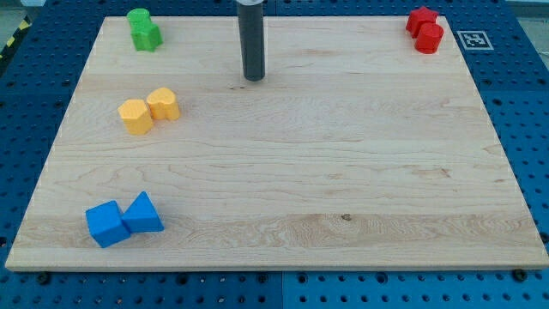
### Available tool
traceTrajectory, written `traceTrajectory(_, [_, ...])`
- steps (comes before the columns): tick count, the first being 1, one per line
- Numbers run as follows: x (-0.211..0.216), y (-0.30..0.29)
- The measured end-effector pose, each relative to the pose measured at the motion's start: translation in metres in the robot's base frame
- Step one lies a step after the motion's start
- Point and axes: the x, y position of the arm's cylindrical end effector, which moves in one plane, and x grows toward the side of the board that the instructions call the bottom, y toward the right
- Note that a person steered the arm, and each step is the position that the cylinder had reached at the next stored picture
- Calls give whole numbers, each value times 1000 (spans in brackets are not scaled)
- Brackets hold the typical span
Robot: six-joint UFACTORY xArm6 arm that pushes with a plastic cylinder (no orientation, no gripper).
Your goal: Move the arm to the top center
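Well to the left of my tip (254, 79), two green blocks (144, 29) touching; nearer, lower left, two yellow blocks (149, 110) touching. Far below-left, blue cube (106, 224) against blue wedge (143, 214). Far right, two red blocks (425, 29) touching.

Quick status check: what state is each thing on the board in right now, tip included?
my tip: near top centre, touching no block
green blocks: paired, top left corner
red blocks: paired, top right corner
yellow blocks: side by side, left
blue blocks: touching, bottom left
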Motion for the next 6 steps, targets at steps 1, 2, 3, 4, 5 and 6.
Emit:
traceTrajectory(1, [0,10])
traceTrajectory(2, [0,10])
traceTrajectory(3, [-15,11])
traceTrajectory(4, [-20,49])
traceTrajectory(5, [-37,60])
traceTrajectory(6, [-84,61])
